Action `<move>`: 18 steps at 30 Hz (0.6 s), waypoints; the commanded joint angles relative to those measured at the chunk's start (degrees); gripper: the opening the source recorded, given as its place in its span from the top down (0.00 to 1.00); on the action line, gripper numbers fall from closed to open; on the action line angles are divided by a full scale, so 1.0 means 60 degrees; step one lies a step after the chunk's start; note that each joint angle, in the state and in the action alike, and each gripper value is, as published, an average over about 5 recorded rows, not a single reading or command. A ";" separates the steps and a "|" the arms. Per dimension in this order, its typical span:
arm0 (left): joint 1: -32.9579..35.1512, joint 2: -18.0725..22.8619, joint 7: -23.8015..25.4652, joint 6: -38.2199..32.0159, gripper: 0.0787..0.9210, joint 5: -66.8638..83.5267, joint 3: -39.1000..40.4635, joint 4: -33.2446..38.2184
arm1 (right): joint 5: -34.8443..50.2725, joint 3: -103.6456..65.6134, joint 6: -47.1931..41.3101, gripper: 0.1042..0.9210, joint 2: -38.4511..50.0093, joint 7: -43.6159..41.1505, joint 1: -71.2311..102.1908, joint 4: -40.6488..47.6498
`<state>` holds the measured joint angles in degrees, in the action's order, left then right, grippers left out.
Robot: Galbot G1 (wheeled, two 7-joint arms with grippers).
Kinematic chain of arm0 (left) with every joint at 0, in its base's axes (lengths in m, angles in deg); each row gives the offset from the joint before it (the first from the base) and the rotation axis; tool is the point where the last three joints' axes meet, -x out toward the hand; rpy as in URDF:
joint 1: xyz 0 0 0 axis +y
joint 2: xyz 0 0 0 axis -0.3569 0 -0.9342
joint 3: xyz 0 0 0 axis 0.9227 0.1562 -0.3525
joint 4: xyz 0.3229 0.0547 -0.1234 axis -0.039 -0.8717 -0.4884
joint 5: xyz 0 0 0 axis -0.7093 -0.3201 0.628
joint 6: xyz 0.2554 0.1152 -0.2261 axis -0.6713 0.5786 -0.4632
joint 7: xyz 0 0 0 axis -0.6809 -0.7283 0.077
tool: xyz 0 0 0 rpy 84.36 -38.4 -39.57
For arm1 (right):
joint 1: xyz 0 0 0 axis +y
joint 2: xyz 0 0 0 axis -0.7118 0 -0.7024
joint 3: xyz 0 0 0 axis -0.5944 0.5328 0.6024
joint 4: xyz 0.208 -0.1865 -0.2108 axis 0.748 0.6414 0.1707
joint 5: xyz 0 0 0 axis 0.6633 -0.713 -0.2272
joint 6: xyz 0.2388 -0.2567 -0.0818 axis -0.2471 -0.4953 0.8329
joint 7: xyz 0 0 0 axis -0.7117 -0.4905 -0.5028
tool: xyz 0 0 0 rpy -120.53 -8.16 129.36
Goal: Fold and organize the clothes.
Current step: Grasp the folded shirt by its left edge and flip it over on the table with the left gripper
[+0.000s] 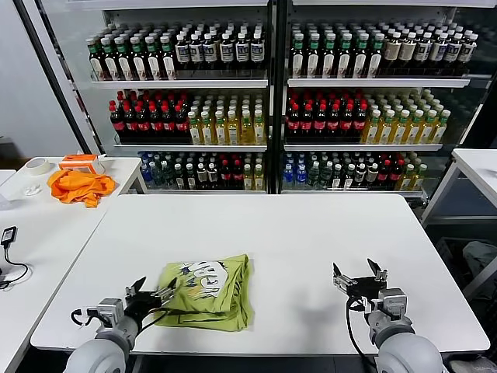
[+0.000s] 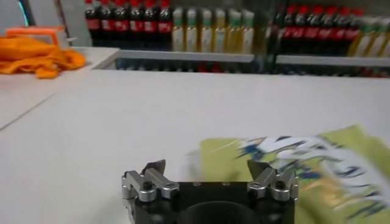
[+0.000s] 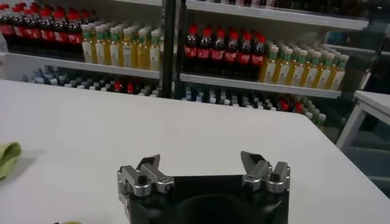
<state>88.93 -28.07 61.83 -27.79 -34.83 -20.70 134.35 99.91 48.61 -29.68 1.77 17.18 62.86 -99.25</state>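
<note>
The lime-green T-shirt [image 1: 210,287] lies folded into a small packet near the front left of the white table [image 1: 295,233], its white graphic facing up. My left gripper [image 1: 153,293] is open and empty, just off the shirt's left edge, low over the table. In the left wrist view the shirt [image 2: 292,164] lies just beyond the open left gripper [image 2: 208,168]. My right gripper [image 1: 359,277] is open and empty over bare table at the front right, well apart from the shirt. In the right wrist view the right gripper [image 3: 200,163] is open, and a corner of the shirt [image 3: 7,157] shows at the frame edge.
An orange cloth [image 1: 78,185] and a tape roll [image 1: 36,165] lie on a side table at the back left. A black adapter with a cable [image 1: 9,237] lies on the left table. Shelves of bottles [image 1: 272,101] stand behind. Another table [image 1: 477,167] is at the right.
</note>
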 commanded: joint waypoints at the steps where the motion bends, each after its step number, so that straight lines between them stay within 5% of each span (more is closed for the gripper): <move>1: 0.0500 -0.0116 0.0079 -0.0102 0.12 -0.0562 -0.0354 -0.0460 | -0.0006 0.0155 0.0008 0.12 -0.0006 -0.0012 -0.0166 0.0024; 9: 0.0480 0.0093 0.0984 -0.1195 0.12 -0.0566 0.0152 -0.0330 | -0.0056 0.0014 0.0045 0.12 -0.0020 0.0007 -0.0055 -0.0054; 18: -0.0023 0.0146 0.0846 -0.1455 0.12 -0.0110 0.0330 -0.0673 | -0.0300 -0.0017 0.0191 0.12 -0.0071 -0.0020 0.0166 -0.0144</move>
<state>89.71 -27.40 65.53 -33.81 -36.31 -19.53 131.71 98.69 48.44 -28.94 1.34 17.08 63.61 -99.91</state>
